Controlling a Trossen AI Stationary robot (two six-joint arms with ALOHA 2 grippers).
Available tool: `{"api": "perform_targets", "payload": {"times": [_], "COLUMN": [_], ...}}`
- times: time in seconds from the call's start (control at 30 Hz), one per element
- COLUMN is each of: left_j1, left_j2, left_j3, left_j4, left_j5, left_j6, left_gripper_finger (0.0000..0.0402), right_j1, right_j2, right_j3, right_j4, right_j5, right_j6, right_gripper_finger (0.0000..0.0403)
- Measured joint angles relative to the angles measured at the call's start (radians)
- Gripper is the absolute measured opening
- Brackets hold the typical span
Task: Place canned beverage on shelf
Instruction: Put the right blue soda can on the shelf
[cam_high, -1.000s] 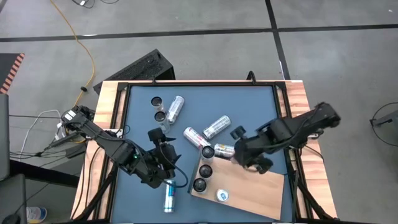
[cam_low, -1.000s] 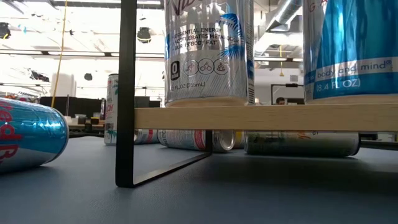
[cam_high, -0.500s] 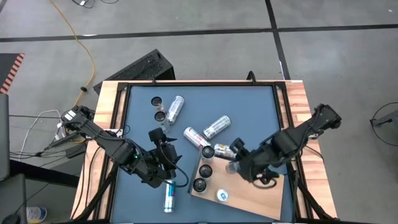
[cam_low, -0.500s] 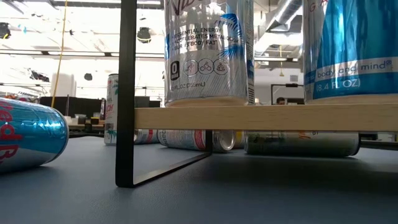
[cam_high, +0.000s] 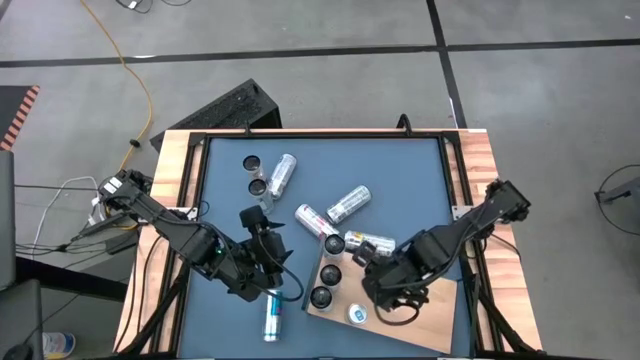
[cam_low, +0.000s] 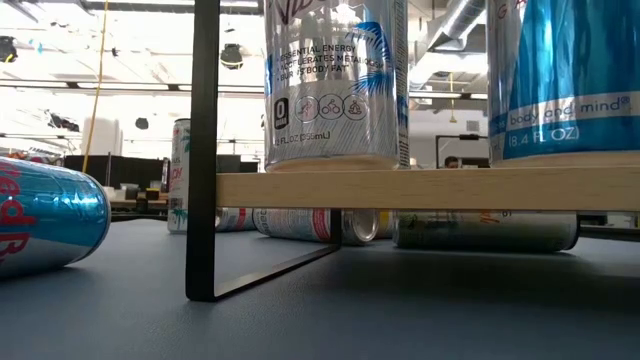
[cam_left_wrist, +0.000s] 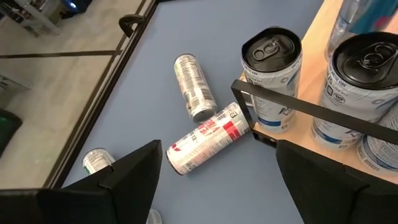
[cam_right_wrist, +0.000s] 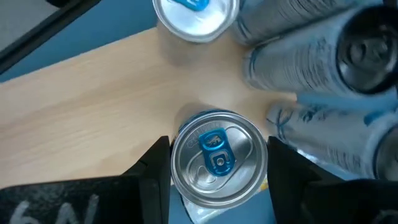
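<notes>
You have one wooden shelf (cam_high: 425, 312) by the tabletop's (cam_high: 400, 170) near-right corner with four standing cans (cam_high: 331, 272) (a fifth can (cam_right_wrist: 214, 134) sits between the right gripper's (cam_right_wrist: 217, 177) fingers), five lying cans (cam_high: 348, 203) on the tabletop, and two upright cans (cam_high: 251, 163) towards its far-left corner.

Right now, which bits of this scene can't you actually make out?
- High view: the right pincer and the silver blue-tabbed can it grips are hidden under its own dark arm.
- Right wrist view: whether that can's base touches the light-brown wooden shelf; the can itself hides it.
- Low view: the tall white can and the blue can on the shelf are cut off by the top edge; neither pincer shows.
</notes>
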Motion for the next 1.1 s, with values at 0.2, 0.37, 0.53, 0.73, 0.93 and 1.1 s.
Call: {"api": "perform_targets", "payload": {"times": [0.2,0.37,0.53,0.73,0.93,1.1], "left_j1": [0.000,0.000,0.000,0.000,0.000,0.000], "left_j2": [0.000,0.000,0.000,0.000,0.000,0.000], "left_j3": [0.000,0.000,0.000,0.000,0.000,0.000], "left_j4": [-0.001,-0.002,-0.001,-0.001,-0.001,-0.002], "left_j5": [0.000,0.000,0.000,0.000,0.000,0.000], "left_j6": [0.004,0.013,0.018,0.018,0.020,0.020], "left_gripper_finger": [0.0303,0.0303,0.0303,0.0303,0.0303,0.0303], "right_j1": [-0.003,-0.005,-0.005,-0.023,-0.052,-0.069], "right_j2": [0.033,0.032,0.033,0.033,0.033,0.033], "right_j3": [0.010,0.010,0.010,0.010,0.010,0.006], "right_j4": [-0.005,0.033,0.056,0.057,0.069,0.070], "right_j5": [-0.018,-0.026,-0.050,-0.063,-0.105,-0.116], "right_j6": [-0.045,-0.085,-0.119,-0.121,-0.135,-0.147], "right_gripper_finger": [0.0174,0.0174,0.0174,0.0174,0.0180,0.0181]}}
